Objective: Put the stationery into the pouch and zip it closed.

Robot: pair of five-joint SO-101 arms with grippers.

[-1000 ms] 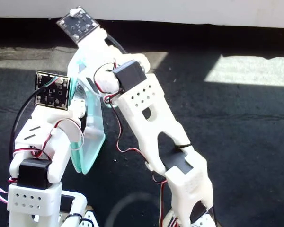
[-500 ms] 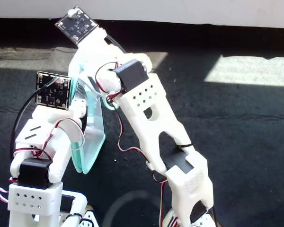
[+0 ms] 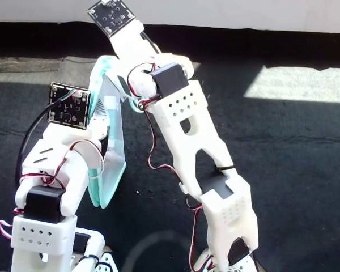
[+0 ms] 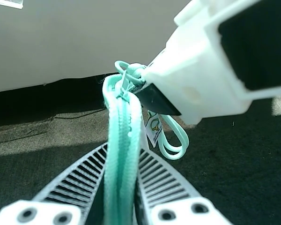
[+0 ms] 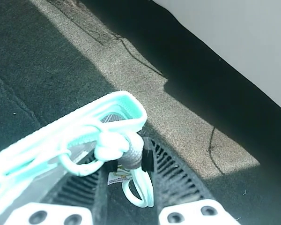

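A mint translucent pouch [image 3: 110,153] stands on edge between the two arms, with no stationery visible outside it. My left gripper [image 4: 122,187] is shut on the pouch's zipper edge [image 4: 124,154], which runs straight away from its ribbed fingers. At the pouch's far end my right gripper [image 3: 109,71] is shut on the zipper pull [image 5: 131,152], with the pouch's rounded end [image 5: 126,105] just beyond. In the left wrist view the right gripper [image 4: 150,93] pinches the pull [image 4: 126,75]. A mint cord loop [image 5: 138,190] and a small tag hang from the pull.
The table is covered by a dark mat [image 3: 283,170]. A bright sunlit patch [image 3: 300,85] lies at the back right, and a white wall [image 3: 243,14] runs along the back. Thin creases lie on the mat near the wall.
The right arm has moved toward the back of the table with the zipper pull in its gripper. The pouch's far end has risen and stretched with it. The left arm has barely shifted.
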